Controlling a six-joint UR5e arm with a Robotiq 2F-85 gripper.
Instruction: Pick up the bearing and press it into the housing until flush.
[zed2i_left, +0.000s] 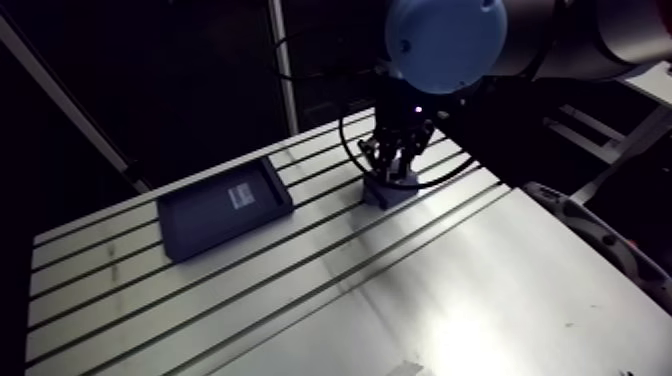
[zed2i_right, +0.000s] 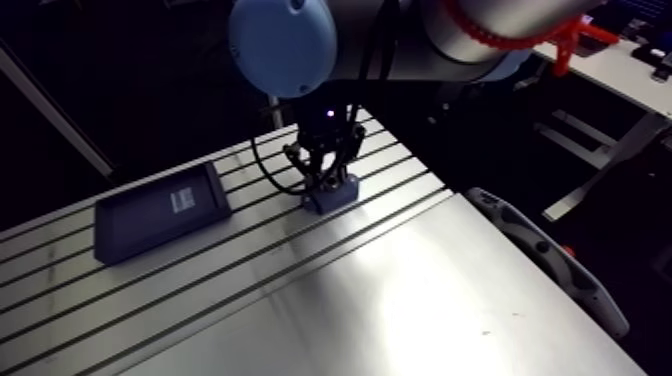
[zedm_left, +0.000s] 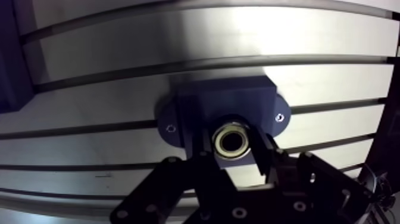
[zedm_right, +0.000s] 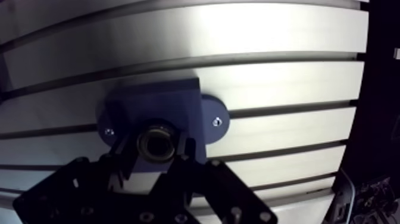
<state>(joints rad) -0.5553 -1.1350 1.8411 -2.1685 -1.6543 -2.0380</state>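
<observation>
The gripper (zedm_left: 233, 148) holds the bearing (zedm_right: 156, 143) tight between its two fingers, over the housing (zedm_left: 226, 98) (a dark blue block) — next, I think, it needs a straight push down until flush.

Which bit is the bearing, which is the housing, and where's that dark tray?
bearing (zedm_left: 218, 142): wrist view, its metal ring.
housing (zedm_left: 223, 101): wrist view, the block's top face.
dark tray (zed2i_left: 205, 222): arm view, its bare floor.

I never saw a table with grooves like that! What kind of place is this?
Probably a robot workshop or lab. A robot gripper holds a metal bearing at a dark housing screwed to a slotted metal table, and a dark tray lies nearby.
</observation>
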